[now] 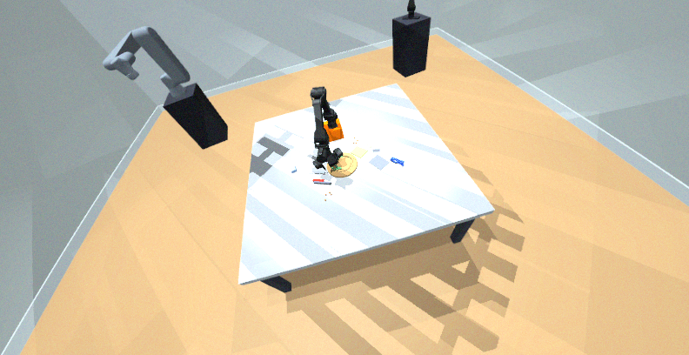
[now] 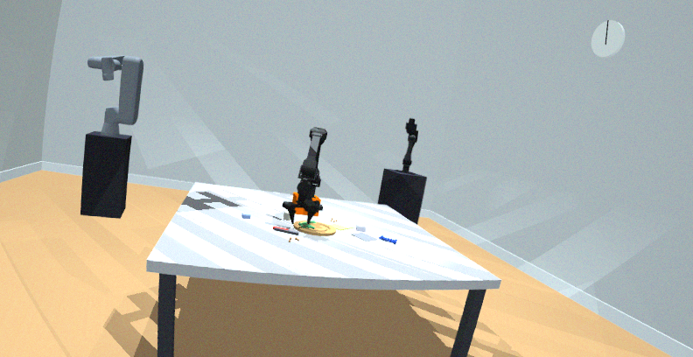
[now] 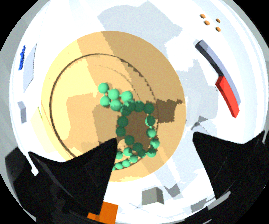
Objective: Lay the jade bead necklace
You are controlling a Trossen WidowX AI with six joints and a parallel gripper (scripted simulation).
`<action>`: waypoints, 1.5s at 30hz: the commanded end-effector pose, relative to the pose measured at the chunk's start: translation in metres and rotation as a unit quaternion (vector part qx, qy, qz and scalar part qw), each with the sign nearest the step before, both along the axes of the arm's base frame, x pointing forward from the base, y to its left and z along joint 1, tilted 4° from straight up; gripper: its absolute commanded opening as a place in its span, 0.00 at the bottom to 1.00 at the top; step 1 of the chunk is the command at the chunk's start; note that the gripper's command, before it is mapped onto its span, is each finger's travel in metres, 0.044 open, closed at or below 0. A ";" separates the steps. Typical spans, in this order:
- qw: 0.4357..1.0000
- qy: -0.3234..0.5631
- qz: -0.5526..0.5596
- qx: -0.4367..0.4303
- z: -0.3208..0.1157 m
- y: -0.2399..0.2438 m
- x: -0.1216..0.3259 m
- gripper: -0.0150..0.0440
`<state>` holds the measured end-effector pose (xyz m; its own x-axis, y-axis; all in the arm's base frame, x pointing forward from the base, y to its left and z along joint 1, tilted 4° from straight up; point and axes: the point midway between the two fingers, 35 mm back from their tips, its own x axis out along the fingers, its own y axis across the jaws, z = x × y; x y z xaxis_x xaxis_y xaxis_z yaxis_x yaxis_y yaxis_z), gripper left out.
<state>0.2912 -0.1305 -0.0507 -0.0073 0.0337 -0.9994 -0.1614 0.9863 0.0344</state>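
So my gripper [image 1: 327,164] [image 2: 300,222] [image 3: 155,142] was pointed down over one side of the round bead board [image 1: 352,165] [image 2: 325,230] [image 3: 80,65], fingers spread well apart with nothing between them. My arm [image 1: 317,118] [image 2: 310,167] went up from the table [image 1: 366,222] [image 2: 271,267] to a high bend, then dropped steeply to the wrist, with the orange block-like part [image 1: 335,130] [image 2: 306,204] [image 3: 104,212] behind it. In the wrist view one fingertip reached over the board and the other sat out past its edge; I couldn't tell whether either touched anything.

The jade bead necklace [image 1: 336,168] [image 2: 306,225] [image 3: 128,96] was on the board but bunched up: a clump inside the groove circle, a loop hanging off that, and more beads near the ring line by my finger. Definitely didn't follow the groove all the way round. The red and dark tool [image 1: 322,182] [image 2: 285,230] [image 3: 228,95] lay near the board.
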 end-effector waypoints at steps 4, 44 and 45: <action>1.000 0.008 0.002 0.001 -0.005 0.001 -0.004 0.90; 1.000 0.005 0.001 0.002 -0.001 0.001 -0.003 0.25; 1.000 0.007 0.001 0.001 0.001 0.001 -0.003 0.25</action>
